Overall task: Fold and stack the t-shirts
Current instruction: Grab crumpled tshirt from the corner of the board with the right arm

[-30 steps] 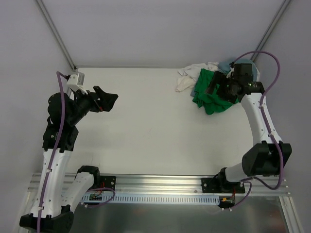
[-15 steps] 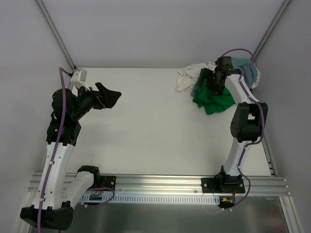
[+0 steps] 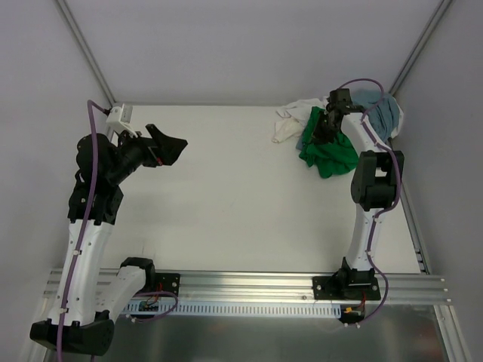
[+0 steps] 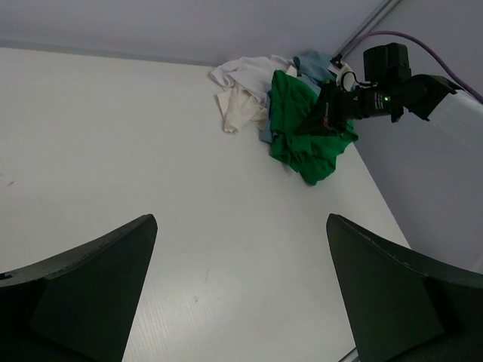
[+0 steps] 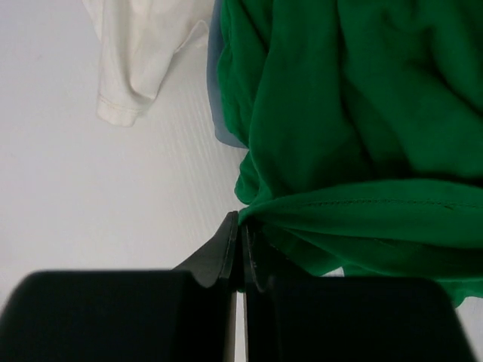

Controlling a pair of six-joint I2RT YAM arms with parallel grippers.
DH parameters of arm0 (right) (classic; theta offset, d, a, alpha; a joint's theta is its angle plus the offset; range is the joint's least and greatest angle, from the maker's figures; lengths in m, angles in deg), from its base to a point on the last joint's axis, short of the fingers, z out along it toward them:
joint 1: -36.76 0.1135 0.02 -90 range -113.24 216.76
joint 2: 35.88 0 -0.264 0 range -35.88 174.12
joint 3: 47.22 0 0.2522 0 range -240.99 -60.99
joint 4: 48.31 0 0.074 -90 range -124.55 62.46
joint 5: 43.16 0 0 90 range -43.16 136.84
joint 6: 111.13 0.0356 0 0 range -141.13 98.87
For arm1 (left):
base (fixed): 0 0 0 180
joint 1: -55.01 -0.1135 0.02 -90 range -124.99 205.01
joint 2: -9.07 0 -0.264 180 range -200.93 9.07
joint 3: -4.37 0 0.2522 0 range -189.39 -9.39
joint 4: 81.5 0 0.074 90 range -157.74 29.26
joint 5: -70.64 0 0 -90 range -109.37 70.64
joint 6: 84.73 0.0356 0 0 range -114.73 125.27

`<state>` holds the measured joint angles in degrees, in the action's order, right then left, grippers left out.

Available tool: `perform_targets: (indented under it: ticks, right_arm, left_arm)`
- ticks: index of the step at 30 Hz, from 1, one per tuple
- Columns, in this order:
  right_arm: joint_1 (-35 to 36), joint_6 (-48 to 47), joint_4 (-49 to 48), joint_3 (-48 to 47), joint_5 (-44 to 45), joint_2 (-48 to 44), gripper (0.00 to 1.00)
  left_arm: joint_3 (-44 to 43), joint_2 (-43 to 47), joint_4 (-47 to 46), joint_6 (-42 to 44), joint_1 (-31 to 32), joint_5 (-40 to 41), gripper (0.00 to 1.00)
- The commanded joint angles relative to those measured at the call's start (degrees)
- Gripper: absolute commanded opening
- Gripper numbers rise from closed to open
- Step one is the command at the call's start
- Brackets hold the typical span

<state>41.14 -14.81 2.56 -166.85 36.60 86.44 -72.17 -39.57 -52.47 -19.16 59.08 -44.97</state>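
Observation:
The three t-shirts lie in a crumpled heap at the far right corner of the table. The bright green t-shirt (image 3: 330, 156) (image 4: 302, 132) (image 5: 362, 113) is on top at the front, the white one (image 3: 290, 121) (image 5: 143, 45) spreads to its left, and the grey-blue one (image 3: 381, 113) bunches behind. My right gripper (image 3: 326, 127) (image 5: 241, 226) sits low at the green shirt's near-left edge, shut, with a stitched hem of the green cloth pinched at its tips. My left gripper (image 3: 172, 147) (image 4: 241, 226) hovers wide open over the left of the table, holding nothing.
The white table (image 3: 226, 196) stretches bare between the arms. Grey walls close in at the back and right, right beside the heap. A metal rail (image 3: 241, 283) with both arm bases runs along the near edge.
My right arm reached farther back and down onto the heap, and its jaws went from wide open to shut on the green shirt's hem. The left arm barely shifted.

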Motion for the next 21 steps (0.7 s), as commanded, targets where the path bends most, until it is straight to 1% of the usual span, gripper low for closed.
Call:
perform_targets:
  ticks: [1, 6, 9, 10, 13, 14, 18, 19, 21]
  right_arm:
    - [0.1, 0.3, 0.6, -1.3, 1.2, -1.7, 0.01]
    - [-0.3, -1.2, 1.5, 0.8, 4.7, -5.1, 0.0]
    - [-1.2, -1.8, 2.8, 2.2, 7.9, -9.3, 0.01]
    - [-1.5, -1.7, 2.9, 2.9, 8.7, -13.0, 0.01]
    - [-3.8, -2.0, 3.6, 4.9, 12.7, -19.1, 0.0]
    - [-5.5, -2.3, 4.9, 4.4, 13.3, -22.8, 0.01]
    - [-8.6, -2.9, 8.7, 2.2, 14.8, -31.3, 0.01]
    - [-9.0, -2.8, 9.8, 2.1, 15.1, -34.7, 0.0]
    - [-9.3, -2.6, 11.1, 2.2, 16.0, -38.1, 0.0]
  left_arm:
    - [-1.2, 0.0, -0.3, 0.6, 0.1, -0.9, 0.99]
    - [0.1, -0.3, -2.3, -0.4, 0.1, -0.9, 0.99]
    - [0.6, -0.3, -2.7, -0.6, 0.1, -1.1, 0.99]
    - [0.6, -0.3, -2.7, -0.3, 0.1, -1.0, 0.99]
    - [1.2, 0.0, -2.8, 0.7, 0.1, -0.5, 0.99]
    - [1.6, 0.2, -2.9, 0.9, 0.1, -0.3, 0.99]
    - [3.5, 0.5, -4.2, 0.6, 0.1, -0.8, 0.99]
    - [4.5, 0.7, -5.2, 0.1, 0.1, -1.0, 0.99]
    - [5.6, 0.7, -6.5, -1.1, 0.1, -1.7, 0.99]
